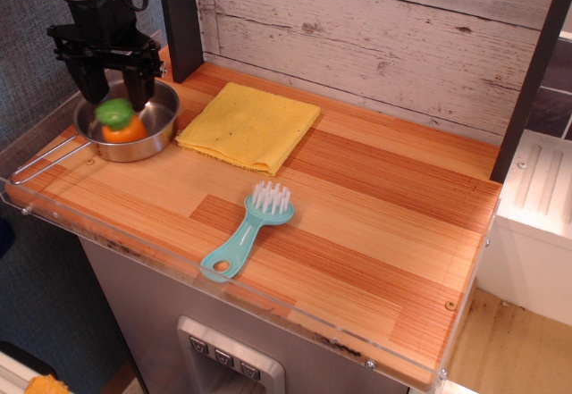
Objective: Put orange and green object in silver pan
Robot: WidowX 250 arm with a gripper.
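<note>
The orange and green object (pixel 121 124) lies inside the silver pan (pixel 159 113) at the far left of the wooden counter. It is upright, with its green top pointing up, and looks slightly blurred. The pan's wire loop handle (pixel 43 162) points toward the front left. My black gripper (pixel 113 88) hangs straight over the pan, just above the toy. Its jaws stand apart on either side of the green top and do not hold it.
A yellow folded cloth (pixel 248 126) lies just right of the pan. A teal brush with white bristles (pixel 250 229) lies near the front middle. A dark post (pixel 180 19) stands behind the pan. A clear plastic lip runs along the counter's front edge (pixel 179 278).
</note>
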